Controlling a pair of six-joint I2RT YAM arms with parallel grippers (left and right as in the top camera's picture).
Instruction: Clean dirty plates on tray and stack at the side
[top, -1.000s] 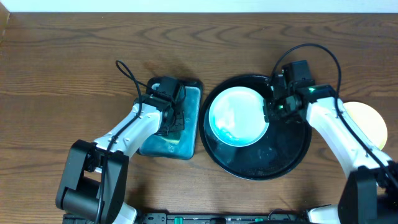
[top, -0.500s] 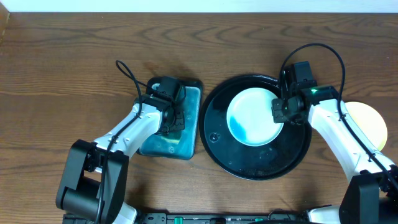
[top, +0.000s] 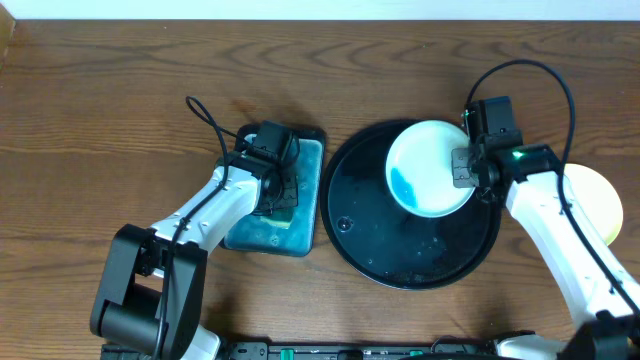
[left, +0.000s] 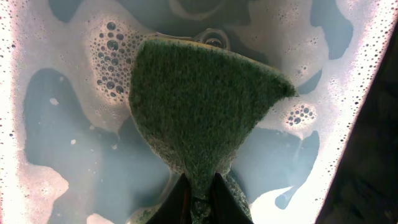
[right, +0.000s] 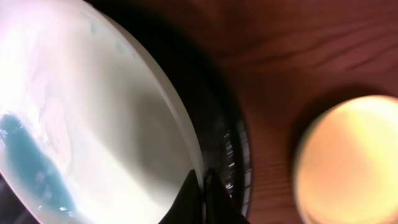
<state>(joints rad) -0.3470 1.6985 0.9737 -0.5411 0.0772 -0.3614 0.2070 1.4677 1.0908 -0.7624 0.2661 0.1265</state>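
A pale mint-white plate (top: 428, 167) with a pool of blue water hangs tilted over the upper right part of the black tray (top: 400, 255). My right gripper (top: 462, 168) is shut on its right rim; the right wrist view shows that plate (right: 93, 112) large, with the fingertips (right: 200, 186) pinching its edge. The yellow plate (top: 592, 200) lies on the wood right of the tray, partly hidden by my right arm, and shows as a yellow plate (right: 348, 155) in the wrist view. My left gripper (left: 200, 194) is shut on a green sponge (left: 199, 99) over the soapy water.
A rectangular black-rimmed basin (top: 308, 200) of blue soapy water stands left of the tray, with my left arm over it. A black cable (top: 205, 115) loops above the basin. Bare wood tabletop (top: 100, 130) stretches to the left and back.
My right gripper has lifted the mint-white plate and carried it up and to the right across the tray, tilting it. The left arm stays in the basin.
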